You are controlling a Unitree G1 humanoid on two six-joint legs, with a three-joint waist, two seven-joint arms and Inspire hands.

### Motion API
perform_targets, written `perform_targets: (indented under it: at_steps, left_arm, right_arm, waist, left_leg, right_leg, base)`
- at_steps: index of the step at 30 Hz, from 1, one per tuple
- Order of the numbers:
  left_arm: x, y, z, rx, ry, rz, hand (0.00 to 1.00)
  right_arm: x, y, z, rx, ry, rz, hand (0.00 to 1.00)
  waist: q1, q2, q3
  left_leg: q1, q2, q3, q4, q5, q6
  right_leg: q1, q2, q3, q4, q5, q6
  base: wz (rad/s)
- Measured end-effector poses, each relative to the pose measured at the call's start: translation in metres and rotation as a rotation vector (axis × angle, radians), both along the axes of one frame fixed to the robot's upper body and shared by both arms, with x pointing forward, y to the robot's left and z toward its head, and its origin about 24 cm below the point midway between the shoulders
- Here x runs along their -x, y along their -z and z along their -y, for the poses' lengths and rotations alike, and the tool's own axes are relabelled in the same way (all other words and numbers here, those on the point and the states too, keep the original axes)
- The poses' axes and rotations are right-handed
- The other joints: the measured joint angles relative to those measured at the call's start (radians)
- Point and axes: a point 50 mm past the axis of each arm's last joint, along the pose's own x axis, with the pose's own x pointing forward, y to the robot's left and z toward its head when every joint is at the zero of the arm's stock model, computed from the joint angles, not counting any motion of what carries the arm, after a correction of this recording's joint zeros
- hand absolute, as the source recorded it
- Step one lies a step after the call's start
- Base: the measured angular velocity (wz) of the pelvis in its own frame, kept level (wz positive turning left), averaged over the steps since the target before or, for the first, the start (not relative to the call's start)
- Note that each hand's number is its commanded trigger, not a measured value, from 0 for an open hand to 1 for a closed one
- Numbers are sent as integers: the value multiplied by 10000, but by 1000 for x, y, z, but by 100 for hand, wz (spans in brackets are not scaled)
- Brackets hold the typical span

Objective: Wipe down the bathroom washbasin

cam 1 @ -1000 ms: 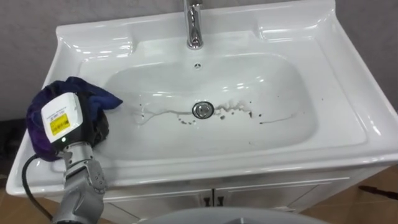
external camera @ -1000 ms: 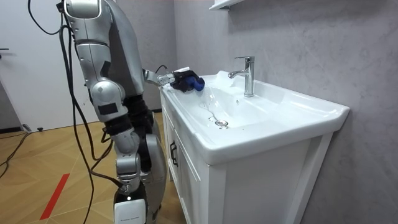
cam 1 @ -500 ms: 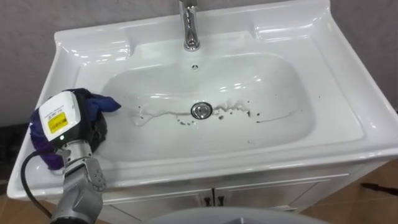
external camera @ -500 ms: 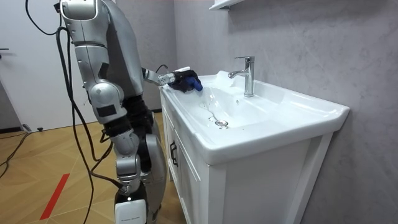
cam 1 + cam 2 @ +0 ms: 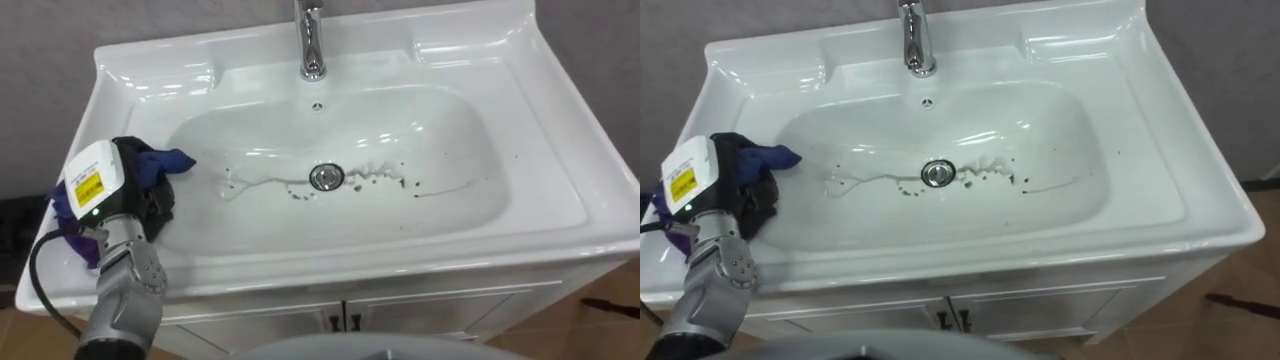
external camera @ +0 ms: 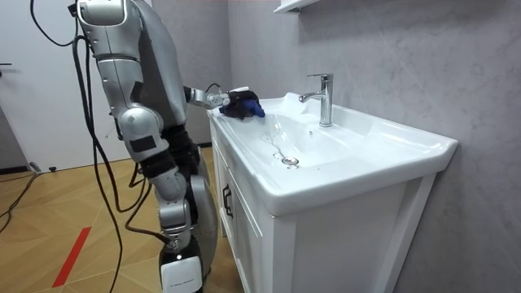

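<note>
Here, left hand clutching cloth, basin rim

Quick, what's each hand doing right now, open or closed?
Left hand: closed on the blue cloth, at the basin's left rim.
Right hand: cannot be told.

Walls: grey textured plaster wall behind the vanity. White door or panel at the room view's left edge. Edge of a white shelf shows at the top, above the tap side.
Floor: wood parquet floor, herringbone, with a red strip on it.
Furniture: white cabinet under the basin, two doors, dark handles where the doors meet.
Light: even, soft glare on the glaze.
</note>
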Motion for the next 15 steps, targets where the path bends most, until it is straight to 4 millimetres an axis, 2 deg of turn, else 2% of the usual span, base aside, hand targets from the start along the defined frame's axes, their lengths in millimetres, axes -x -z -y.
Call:
perform_targets:
  at_steps: [3, 4, 9, 15]
  left_arm:
    - [-6, -7, 2, 251, -24, 254, 100]
    - [-7, -10, 2, 314, -9, 357, 100]
    - [-11, -25, 6, 538, 63, 843, 100]
    - [-10, -29, 9, 600, 28, 1069, 100]
  right_arm:
    - [-1, 1, -3, -100, 170, 145, 0]
    - [-2, 1, -3, -134, 211, 247, 0]
    - [-4, 2, -4, -197, 214, 413, 0]
    - [-3, 2, -5, -242, 119, 700, 0]
  waist:
    - [-54, -48, 37]
    - [-65, -81, 80]
    - [-10, -213, 187]
    - [-8, -63, 235]
  left_leg:
    - [-86, -13, -108, 6, 0, -1]
    - [-140, -19, -138, 25, 0, -1]
    - [-419, -34, -245, 76, -1, -1]
    - [-555, -66, -249, 63, -1, -1]
  right_leg:
    - [-12, -23, -134, -15, 0, 2]
    - [-24, -33, -185, -36, 1, 4]
    - [-197, -41, -313, -165, 40, 28]
    - [-191, -55, -395, -306, 67, 35]
  base:
    - [12]
    - [15]
    - [8]
    - [6]
